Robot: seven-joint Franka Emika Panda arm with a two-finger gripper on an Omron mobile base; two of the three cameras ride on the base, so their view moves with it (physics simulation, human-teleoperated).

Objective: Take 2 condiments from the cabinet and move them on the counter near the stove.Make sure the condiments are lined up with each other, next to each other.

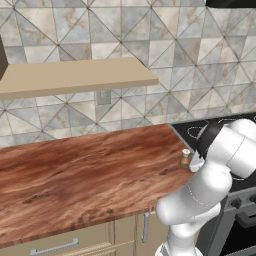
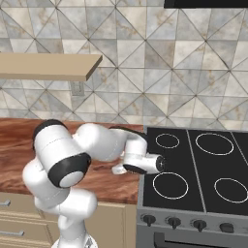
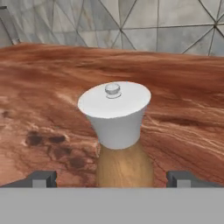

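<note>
1. I read this as the placing or releasing step for one shaker (image 3: 118,131): it stands upright on the counter (image 1: 75,175), near the counter's right end, just beside the stove (image 2: 193,169).
2. In the hand view the shaker has a white cap with a small knob over a tan wooden body, and it sits between my two fingertips (image 3: 41,179).
3. The gripper (image 3: 111,181) is spread wide. The tips stand well clear of the shaker on both sides, so I judge it holds nothing and touches nothing.
4. In the left base view the shaker (image 1: 186,158) shows small at the counter's right edge, partly behind the arm.
5. The cabinet (image 1: 75,77) shelf board is up and to the left, well apart from the shaker. I can't see a second condiment on it or on the counter.
6. If this one is set, the next move calls for backing the hand straight off without tipping it, then going to the cabinet for the second condiment and setting it right beside this one, in line.
</note>
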